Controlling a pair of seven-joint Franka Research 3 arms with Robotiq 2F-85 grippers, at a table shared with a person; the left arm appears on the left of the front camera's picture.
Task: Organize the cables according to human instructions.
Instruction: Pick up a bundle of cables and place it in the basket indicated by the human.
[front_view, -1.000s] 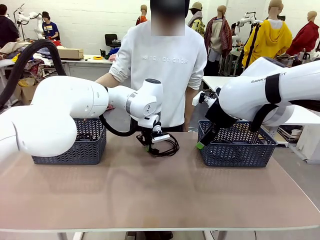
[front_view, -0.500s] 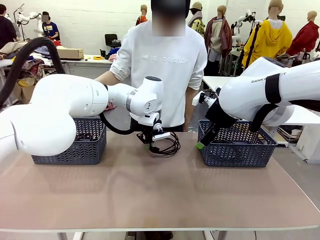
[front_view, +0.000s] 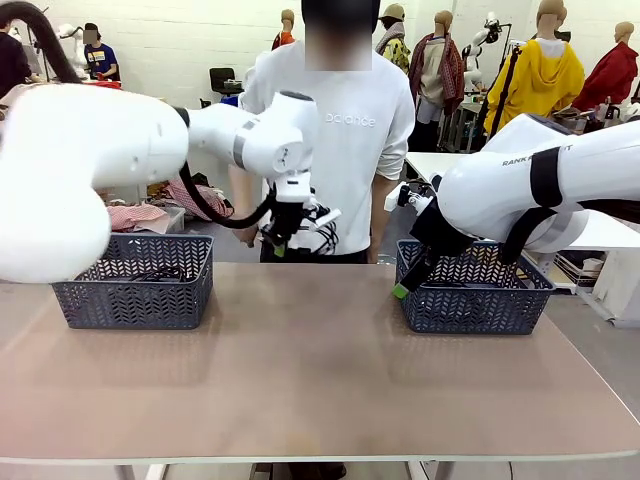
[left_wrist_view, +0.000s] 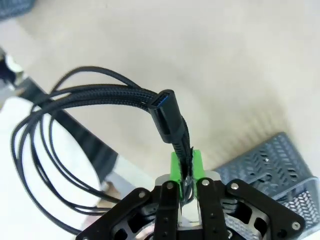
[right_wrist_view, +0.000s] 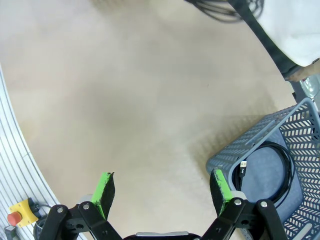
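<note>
My table (front_view: 320, 390) has a plain tan top; two dark woven-pattern baskets sit on it near the far edge; one basket (front_view: 135, 283) stands by my far left corner; the other basket (front_view: 470, 290) stands toward my far right, the two well apart.

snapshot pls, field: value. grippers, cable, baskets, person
left gripper: shut on coiled black cable, held up off the table
cable plug: sticks out past the green pads
right gripper: open, nothing between the pads, beside the right basket
right basket contents: one coiled black cable
left basket: dark cable inside, count unclear
person: standing at the far side of the table
</note>
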